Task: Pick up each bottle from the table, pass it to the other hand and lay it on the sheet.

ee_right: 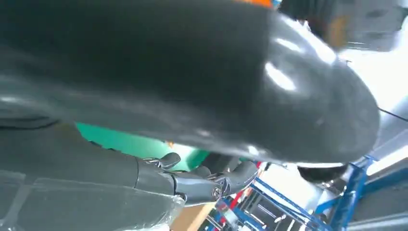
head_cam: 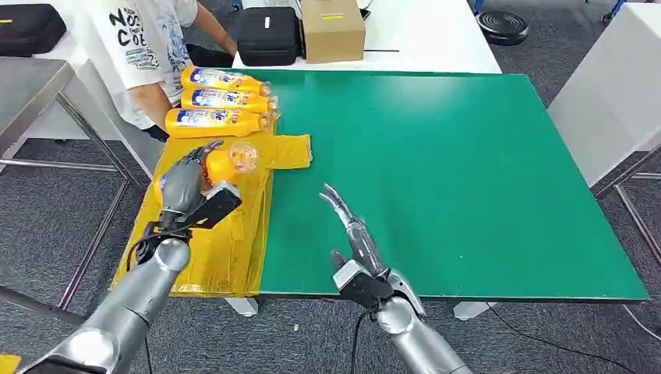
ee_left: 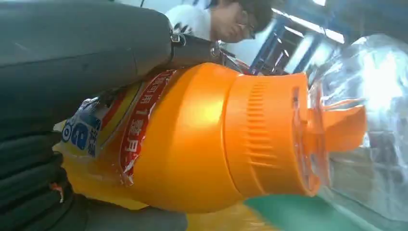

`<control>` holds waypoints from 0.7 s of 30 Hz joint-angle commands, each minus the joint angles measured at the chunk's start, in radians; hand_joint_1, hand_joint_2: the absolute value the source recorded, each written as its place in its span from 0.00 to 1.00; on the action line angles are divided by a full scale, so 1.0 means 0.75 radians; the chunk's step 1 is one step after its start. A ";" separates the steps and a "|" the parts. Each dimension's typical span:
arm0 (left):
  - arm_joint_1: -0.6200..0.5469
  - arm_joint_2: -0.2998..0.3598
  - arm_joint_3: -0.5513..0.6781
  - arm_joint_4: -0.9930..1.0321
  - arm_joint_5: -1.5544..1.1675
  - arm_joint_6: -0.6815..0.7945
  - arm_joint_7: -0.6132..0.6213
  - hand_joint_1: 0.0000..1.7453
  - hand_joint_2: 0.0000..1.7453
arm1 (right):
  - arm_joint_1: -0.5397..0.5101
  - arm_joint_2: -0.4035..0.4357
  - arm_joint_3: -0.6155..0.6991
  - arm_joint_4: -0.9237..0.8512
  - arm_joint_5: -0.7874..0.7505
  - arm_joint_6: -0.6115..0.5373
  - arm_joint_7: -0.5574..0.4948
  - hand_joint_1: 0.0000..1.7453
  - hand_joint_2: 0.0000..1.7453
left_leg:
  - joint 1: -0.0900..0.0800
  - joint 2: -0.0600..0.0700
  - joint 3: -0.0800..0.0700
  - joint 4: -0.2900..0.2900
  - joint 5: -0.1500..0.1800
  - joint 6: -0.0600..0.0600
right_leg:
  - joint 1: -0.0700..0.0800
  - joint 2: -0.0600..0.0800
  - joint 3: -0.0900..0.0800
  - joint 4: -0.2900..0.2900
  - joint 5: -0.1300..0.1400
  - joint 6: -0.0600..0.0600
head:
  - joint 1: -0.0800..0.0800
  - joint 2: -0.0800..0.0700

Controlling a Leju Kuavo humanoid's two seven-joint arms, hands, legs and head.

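Observation:
My left hand (head_cam: pixel 185 181) grips an orange bottle (head_cam: pixel 227 161) with a clear cap, holding it over the yellow sheet (head_cam: pixel 226 241) at the table's left edge. The left wrist view shows that bottle (ee_left: pixel 207 144) up close, its orange neck and clear cap pointing away from my left hand (ee_left: pixel 43 120). Three more orange bottles (head_cam: pixel 222 99) lie side by side on the far end of the sheet. Over the green table top (head_cam: pixel 468 171) my right hand (head_cam: pixel 355 230) is open, fingers stretched out and holding nothing. In the right wrist view my right hand (ee_right: pixel 192 183) is empty.
A person (head_cam: pixel 156 47) sits at the far left corner, close to the lying bottles. A black case (head_cam: pixel 269 35) and a cardboard box (head_cam: pixel 333 29) stand on the white table beyond. A metal table (head_cam: pixel 31 93) stands to the left.

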 commanded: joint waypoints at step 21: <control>-0.447 0.056 -0.450 0.607 -0.347 -0.761 -0.125 1.00 1.00 | 0.071 -0.104 -0.110 -0.085 -0.067 0.009 0.000 0.00 1.00 | 0.001 -0.001 0.004 0.000 -0.001 -0.001 | 0.001 -0.001 0.004 0.000 -0.002 -0.001 | 0.001 0.000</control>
